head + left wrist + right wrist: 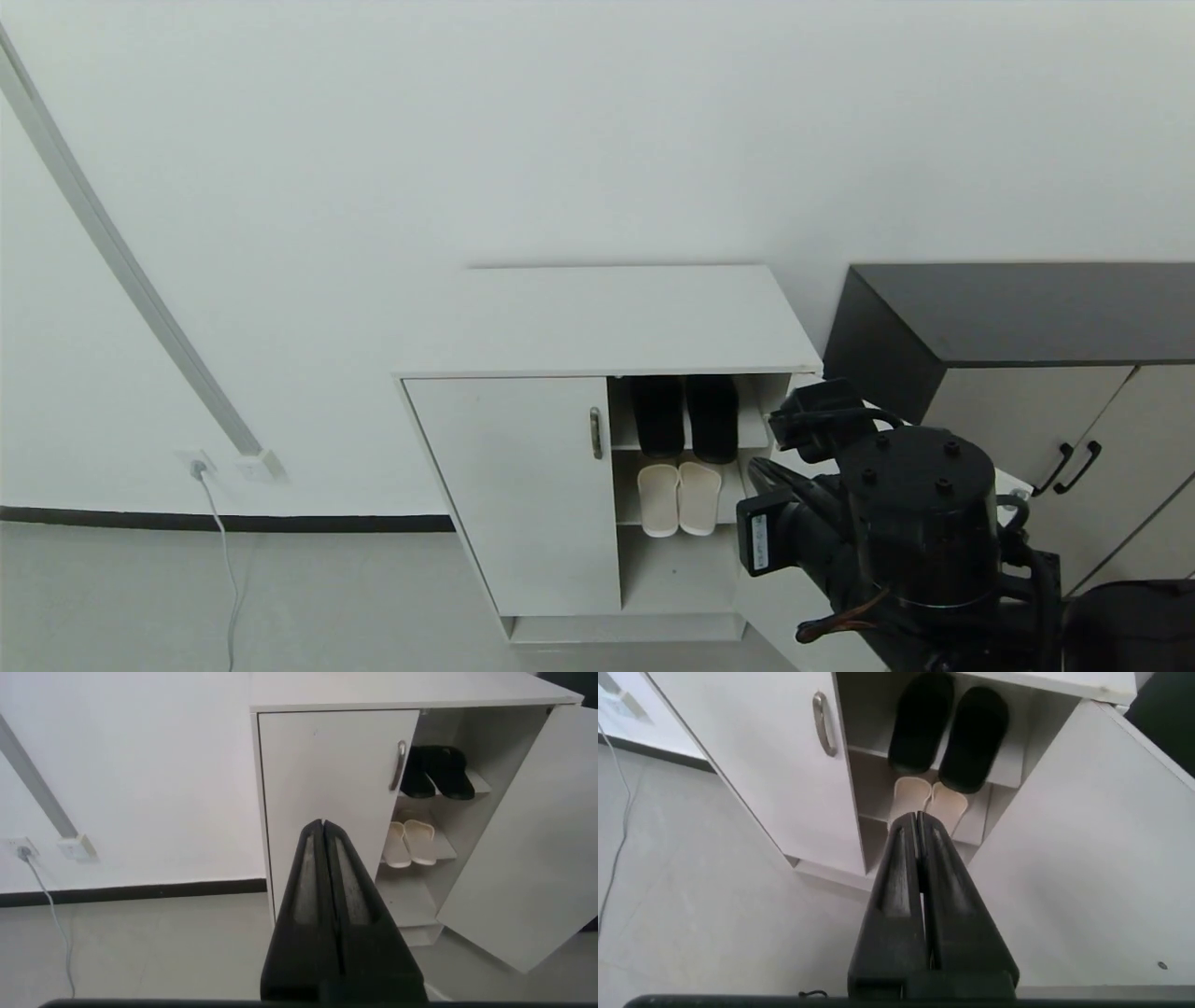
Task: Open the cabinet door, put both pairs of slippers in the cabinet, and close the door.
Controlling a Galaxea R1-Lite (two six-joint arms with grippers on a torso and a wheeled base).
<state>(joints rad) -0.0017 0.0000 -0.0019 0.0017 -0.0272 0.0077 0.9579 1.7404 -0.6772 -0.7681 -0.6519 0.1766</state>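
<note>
Black slippers point(971, 737) on upper shelf, cream slippers point(908, 791) below, ahead of right gripper point(920, 819), fingers pressed together

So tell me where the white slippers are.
In the head view, the white slippers sit on the middle shelf in the open right half of the cabinet, directly under the black slippers, right of the closed left door.

white wall point(560, 140) | grey floor point(327, 597) | black skirting point(224, 521) | socket point(198, 464) with cable point(225, 551) | dark-topped sideboard point(1018, 313) at right
</note>
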